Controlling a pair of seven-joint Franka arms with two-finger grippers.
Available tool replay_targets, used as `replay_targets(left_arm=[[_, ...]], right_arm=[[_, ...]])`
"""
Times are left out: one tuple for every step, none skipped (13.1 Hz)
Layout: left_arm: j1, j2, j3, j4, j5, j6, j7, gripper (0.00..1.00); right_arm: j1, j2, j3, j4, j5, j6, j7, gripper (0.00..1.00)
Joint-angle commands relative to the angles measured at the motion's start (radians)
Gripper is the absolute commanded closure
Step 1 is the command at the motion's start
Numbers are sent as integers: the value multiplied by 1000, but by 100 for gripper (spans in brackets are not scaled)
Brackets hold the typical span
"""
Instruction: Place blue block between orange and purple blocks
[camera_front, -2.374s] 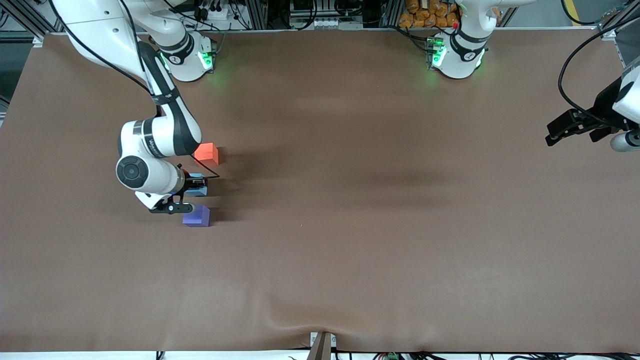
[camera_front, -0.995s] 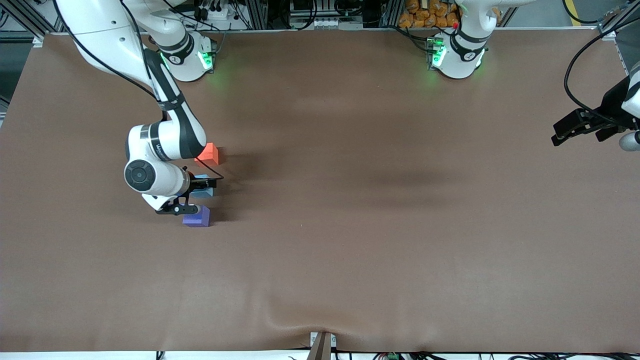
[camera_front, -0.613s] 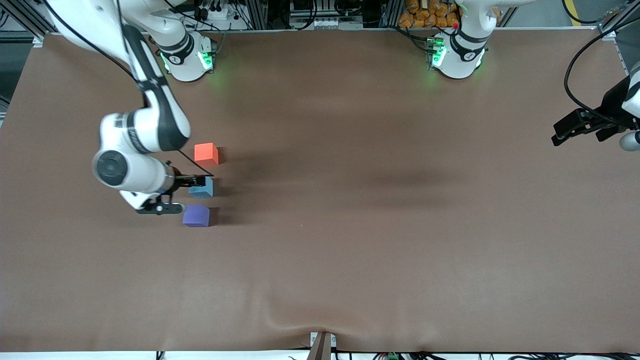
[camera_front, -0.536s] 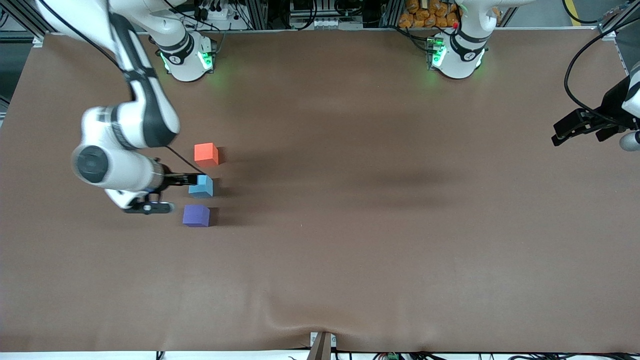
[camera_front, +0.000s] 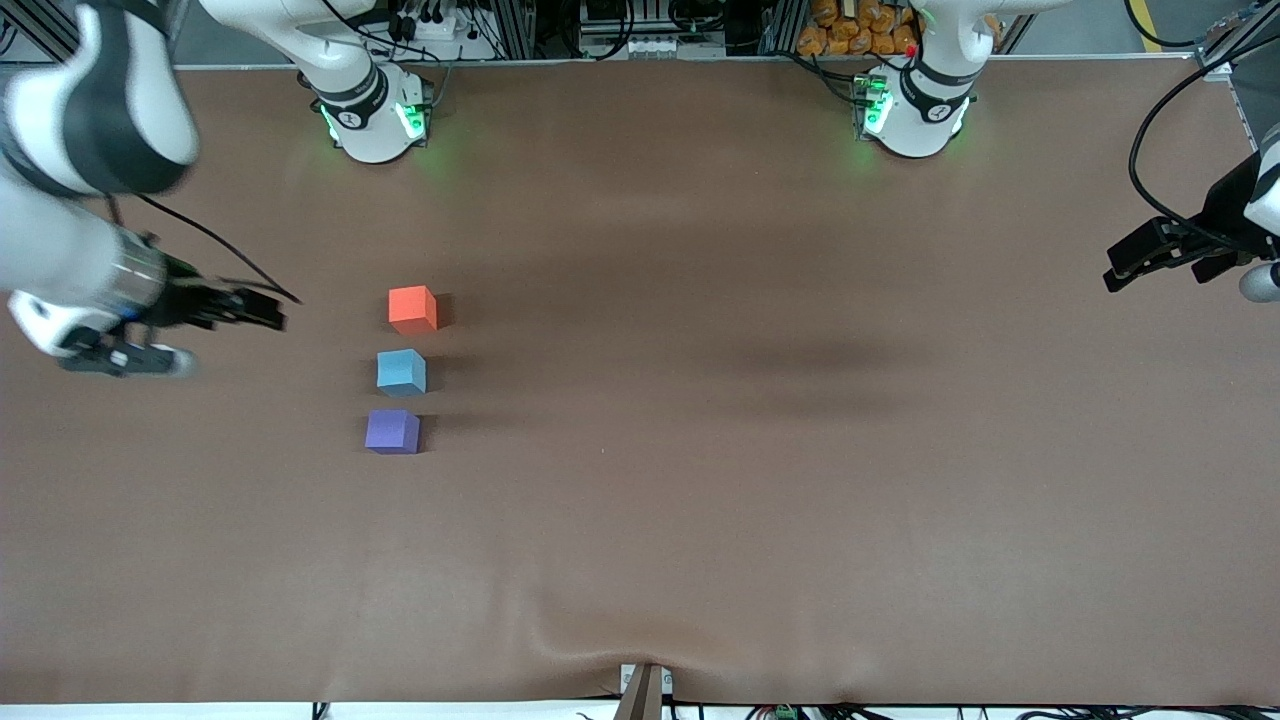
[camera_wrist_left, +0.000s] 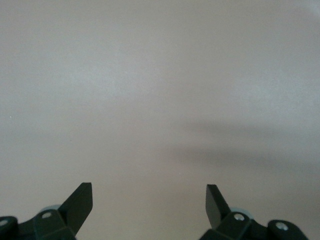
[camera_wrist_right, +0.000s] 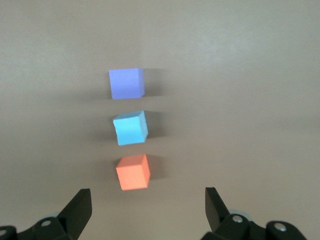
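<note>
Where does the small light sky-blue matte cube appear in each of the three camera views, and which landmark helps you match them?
Front view: the small light sky-blue matte cube sits on the brown table, between the bright orange-red cube and the violet-purple cube.
Left wrist view: not in it; only bare table shows.
Right wrist view: the middle cube of the row.
Shared landmark: the orange-red cube beside it, in the front and right wrist views.

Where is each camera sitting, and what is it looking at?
Front view: high across the table, facing both arms; it sees the orange block, blue block and purple block in a row, the right tool, the left tool.
Left wrist view: on the left arm, looking down at bare table; only its open tool shows.
Right wrist view: on the right arm, looking at the three blocks past its open tool.
Shared: front and right wrist views both show all three blocks.
</note>
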Motion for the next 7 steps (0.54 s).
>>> replay_targets(left_arm=[[7,-17,-10,4,7,-12,19,0],[7,-17,-10,5,5,-12,19,0],[7,-17,-12,4,5,-13,19,0],[7,-19,-12,4,5,-15,20,0],[7,-19,-13,4,5,-15,22,0],[5,-20,-16,0,3,-18,20,0],[4,-20,-24,2,3,-24,20,0]], right_arm=[[-106,-13,30,98,-8,-105,-94,0],[-131,-13,50,142,-8,-156,-93,0],[-160,-15,85,180,-9,-196,-84,0],[-171,-16,107,199,-11,-223,-69,0],[-171,-27,113,202,-11,-245,-40,0],[-169,-47,122,196,-11,-253,-27,0],[-165,-61,123,192,-11,-254,-29,0]])
